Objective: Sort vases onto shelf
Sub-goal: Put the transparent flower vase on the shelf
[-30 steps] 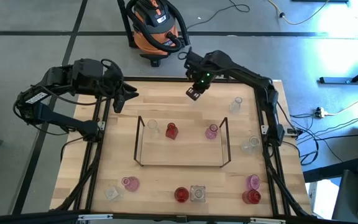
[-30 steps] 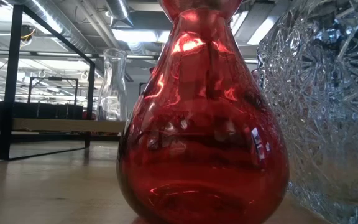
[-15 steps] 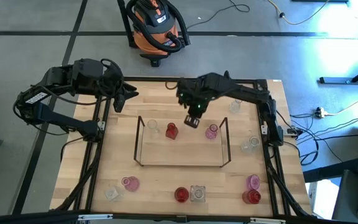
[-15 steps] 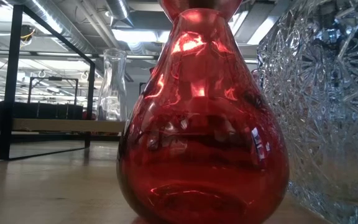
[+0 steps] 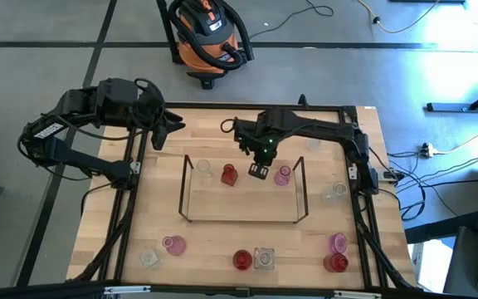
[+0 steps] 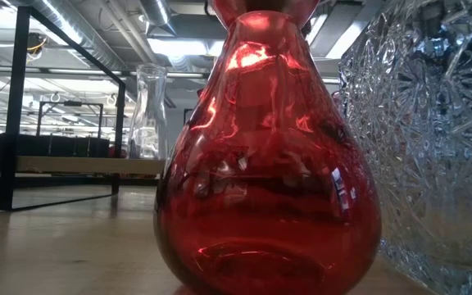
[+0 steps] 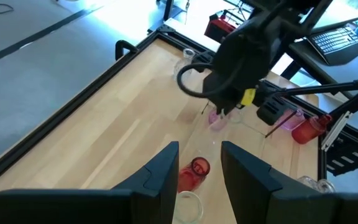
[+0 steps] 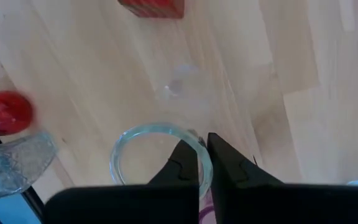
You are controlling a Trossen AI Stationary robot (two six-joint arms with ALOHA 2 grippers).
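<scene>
Right tool (image 5: 259, 172) clenched on the rim of a clear vase, over the shelf (image 5: 242, 219) between red vase (image 5: 228, 175) and pink vase (image 5: 282, 175), left tool (image 5: 158, 138) released near the surface's (image 5: 222, 241) far-left edge, other vases along near edge

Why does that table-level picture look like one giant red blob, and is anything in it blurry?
In the low view, a red vase stands so close that it fills the frame, ceiling lights glaring off its glass; beside it a cut-glass vase glitters. The high view is evenly lit, with a bright patch of glare on the floor.
</scene>
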